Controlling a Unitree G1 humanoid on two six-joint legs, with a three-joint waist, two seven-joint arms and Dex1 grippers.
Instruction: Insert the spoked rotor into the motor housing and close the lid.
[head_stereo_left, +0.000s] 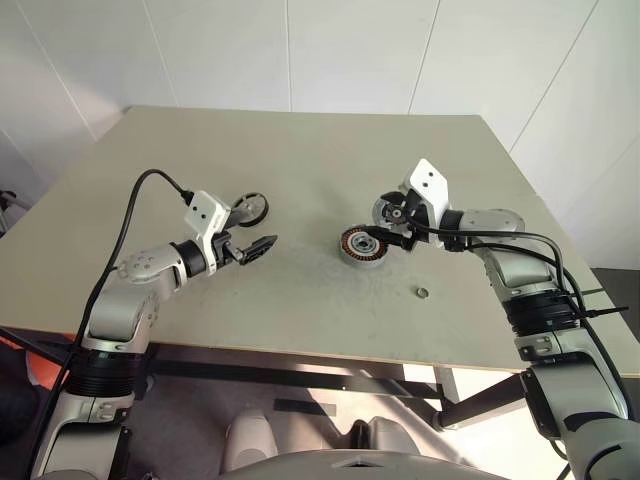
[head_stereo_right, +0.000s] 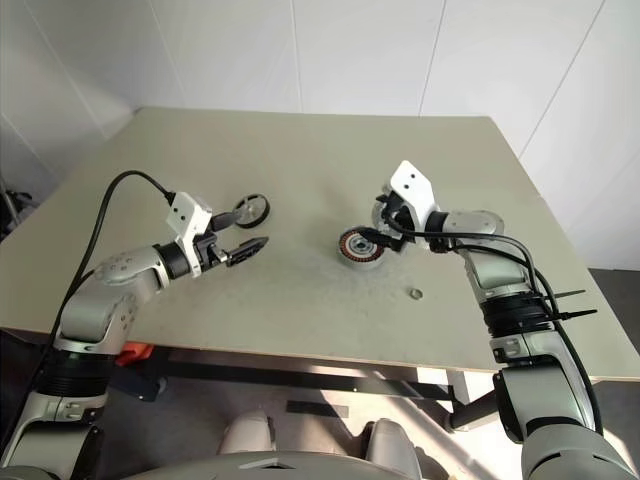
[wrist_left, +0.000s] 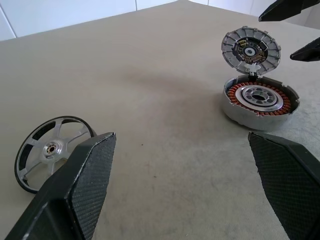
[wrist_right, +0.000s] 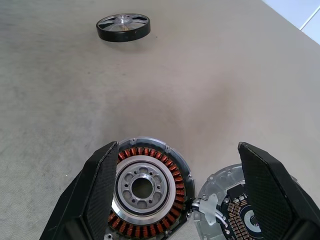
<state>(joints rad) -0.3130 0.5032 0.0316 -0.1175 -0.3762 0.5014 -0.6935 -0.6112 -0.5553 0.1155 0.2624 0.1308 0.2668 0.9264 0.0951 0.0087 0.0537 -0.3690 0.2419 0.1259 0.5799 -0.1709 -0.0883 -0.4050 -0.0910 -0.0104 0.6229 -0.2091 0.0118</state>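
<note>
Left eye view: the housing (head_stereo_left: 362, 245) lies flat on the counter (head_stereo_left: 300, 160), its copper windings facing up. The lid (head_stereo_left: 392, 210) is just beside the housing on its far right side, tilted up and seemingly joined to it at the rim. The right hand (head_stereo_left: 392, 232) hovers over the housing's right edge, fingers spread wide and gripping nothing. The rotor (head_stereo_left: 251, 208) lies well to the left of the housing. The left hand (head_stereo_left: 258, 247) is near the rotor, on its near side, also spread and empty, pointing toward the housing. A small washer (head_stereo_left: 422, 293) lies on the counter to the near right of the housing.

Right eye view: same layout. The housing (head_stereo_right: 360, 244) sits between the two hands, with the rotor (head_stereo_right: 252, 209) well to its left and the washer (head_stereo_right: 415, 293) to its near right.

Left wrist view: the left hand's two fingers (wrist_left: 80, 190) stand far apart with nothing between them. The rotor (wrist_left: 52, 150) lies flat just beside one finger, apart from it. Beyond the gap lies the housing (wrist_left: 259, 100), with the lid (wrist_left: 251, 50) raised on edge behind it, inner side showing. The tips of the right hand's fingers (wrist_left: 287, 9) show just beside the lid.

Right wrist view: the right hand's fingers (wrist_right: 90, 195) are wide apart, straddling the housing (wrist_right: 145, 192) from above without touching it. The lid (wrist_right: 235, 210) lies open just beside the housing. The rotor (wrist_right: 123, 27) rests well beyond the housing.
</note>
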